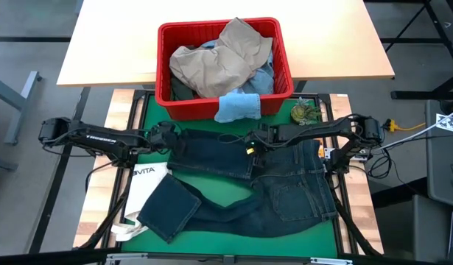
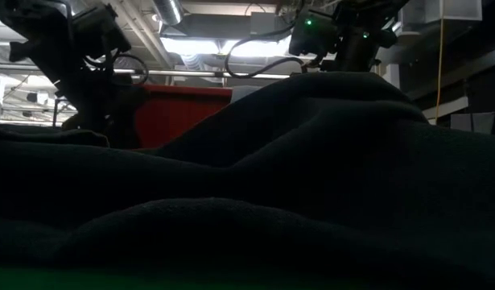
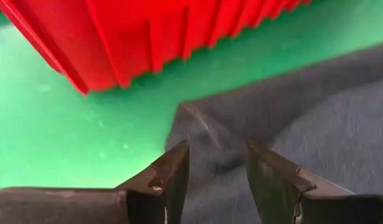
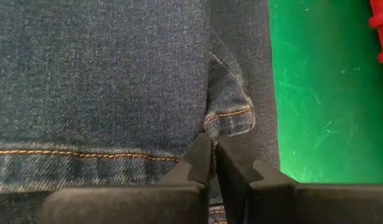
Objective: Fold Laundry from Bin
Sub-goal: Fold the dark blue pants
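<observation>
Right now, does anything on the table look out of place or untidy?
Yes. A small light blue cloth hangs over the red bin's front rim, half spilled out. A white tote bag lies partly under the dark navy jeans, although it is not laundry.

Two dark fingers (image 3: 172, 171) spread apart over dark navy jeans (image 3: 303, 118); red bin (image 3: 147, 37) beyond, on green tabletop (image 3: 73, 137).

High view looks straight down; low view sits close behind the dark jeans (image 2: 311, 161); both share the red bin (image 1: 225, 103)
</observation>
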Robot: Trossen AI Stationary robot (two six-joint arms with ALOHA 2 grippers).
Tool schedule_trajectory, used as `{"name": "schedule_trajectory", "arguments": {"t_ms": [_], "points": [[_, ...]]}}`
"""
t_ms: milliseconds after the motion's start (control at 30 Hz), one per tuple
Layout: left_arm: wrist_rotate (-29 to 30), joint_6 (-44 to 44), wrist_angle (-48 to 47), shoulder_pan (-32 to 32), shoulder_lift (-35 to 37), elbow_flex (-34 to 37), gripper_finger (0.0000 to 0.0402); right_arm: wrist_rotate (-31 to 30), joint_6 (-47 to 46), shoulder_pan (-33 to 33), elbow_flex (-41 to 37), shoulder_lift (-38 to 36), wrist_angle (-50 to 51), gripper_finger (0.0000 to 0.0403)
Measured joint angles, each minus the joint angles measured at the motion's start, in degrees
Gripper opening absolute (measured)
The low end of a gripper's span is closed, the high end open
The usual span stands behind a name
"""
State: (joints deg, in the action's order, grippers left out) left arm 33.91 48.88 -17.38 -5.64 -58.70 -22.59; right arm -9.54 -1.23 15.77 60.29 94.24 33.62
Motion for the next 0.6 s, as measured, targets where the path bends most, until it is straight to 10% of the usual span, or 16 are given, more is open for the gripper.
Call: {"name": "schedule_trajectory", "arguments": {"t_ms": [600], "points": [[-4.9, 1.9, 8.1, -0.9, -12.7, -0.1, 0.0148, 0.0, 0.1, 0.0, 0.0, 0.0, -0.6, 0.0021]]}}
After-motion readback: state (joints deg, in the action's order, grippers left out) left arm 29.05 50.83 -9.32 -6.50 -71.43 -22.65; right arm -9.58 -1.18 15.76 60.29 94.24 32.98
